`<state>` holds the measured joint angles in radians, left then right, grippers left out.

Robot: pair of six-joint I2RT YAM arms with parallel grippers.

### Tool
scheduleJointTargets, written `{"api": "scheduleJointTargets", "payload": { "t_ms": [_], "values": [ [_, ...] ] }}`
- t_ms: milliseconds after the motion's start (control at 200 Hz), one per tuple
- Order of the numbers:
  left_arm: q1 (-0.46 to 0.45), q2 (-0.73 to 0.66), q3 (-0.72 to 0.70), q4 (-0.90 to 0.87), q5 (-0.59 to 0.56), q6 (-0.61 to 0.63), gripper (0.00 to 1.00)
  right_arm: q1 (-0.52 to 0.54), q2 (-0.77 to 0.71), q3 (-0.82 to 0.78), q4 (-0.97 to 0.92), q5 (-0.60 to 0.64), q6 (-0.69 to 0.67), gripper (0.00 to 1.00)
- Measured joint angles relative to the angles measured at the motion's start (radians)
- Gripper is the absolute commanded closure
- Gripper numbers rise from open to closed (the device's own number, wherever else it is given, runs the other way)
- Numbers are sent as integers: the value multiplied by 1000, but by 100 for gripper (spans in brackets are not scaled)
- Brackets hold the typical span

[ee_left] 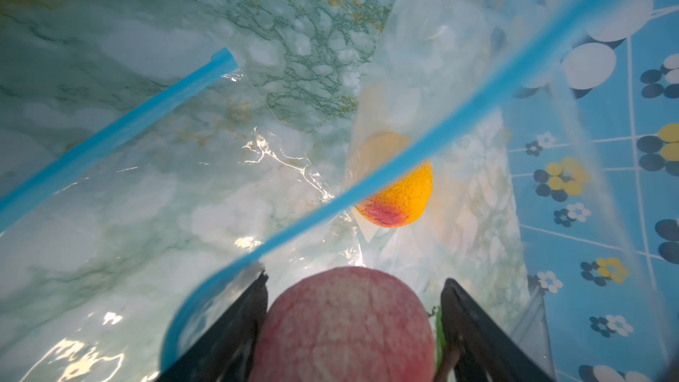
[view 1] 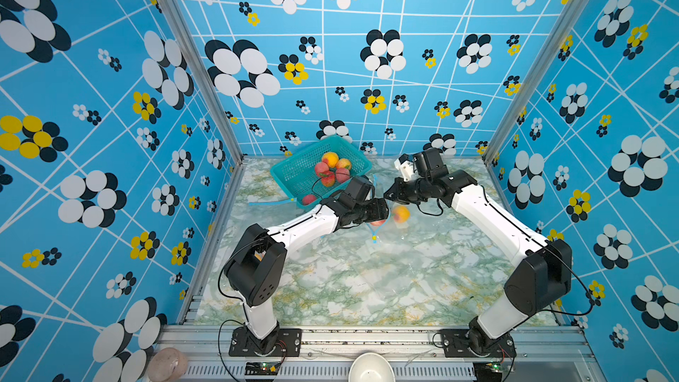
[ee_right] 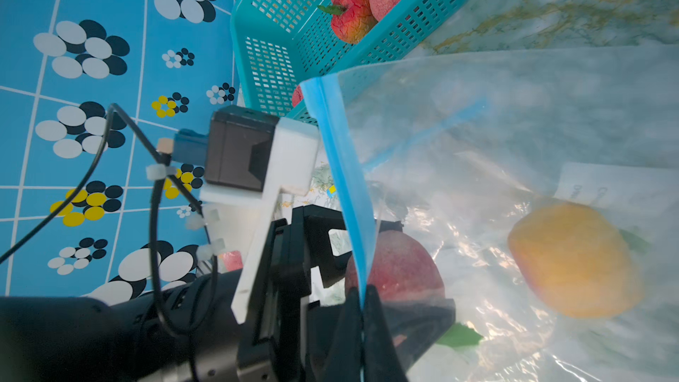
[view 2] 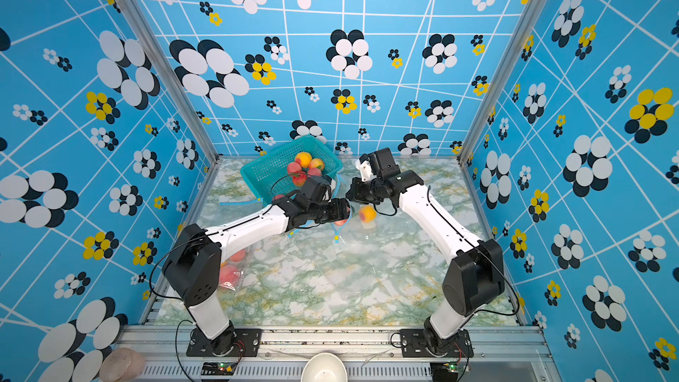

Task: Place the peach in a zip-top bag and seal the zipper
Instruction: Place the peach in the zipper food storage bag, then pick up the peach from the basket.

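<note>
Pink peach (ee_left: 345,328) lies between left gripper's (ee_left: 356,280) spread jaws; right gripper (ee_right: 362,295) pinches bag rim (ee_right: 338,148) near basket (ee_right: 272,49).

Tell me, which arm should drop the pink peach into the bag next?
Left, probably. The left gripper has the pink peach between its fingers, right at the bag's open mouth. The right gripper is busy, pinching the blue zipper strip.
</note>
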<state>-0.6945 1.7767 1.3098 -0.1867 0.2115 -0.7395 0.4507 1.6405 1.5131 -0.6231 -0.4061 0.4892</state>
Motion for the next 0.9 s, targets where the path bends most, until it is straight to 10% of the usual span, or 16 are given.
{"api": "scheduleJointTargets", "payload": {
  "t_ms": [900],
  "values": [
    [86, -216, 90, -147, -97, 163, 28, -18, 0, -17, 7, 68, -2, 100]
  ]
}}
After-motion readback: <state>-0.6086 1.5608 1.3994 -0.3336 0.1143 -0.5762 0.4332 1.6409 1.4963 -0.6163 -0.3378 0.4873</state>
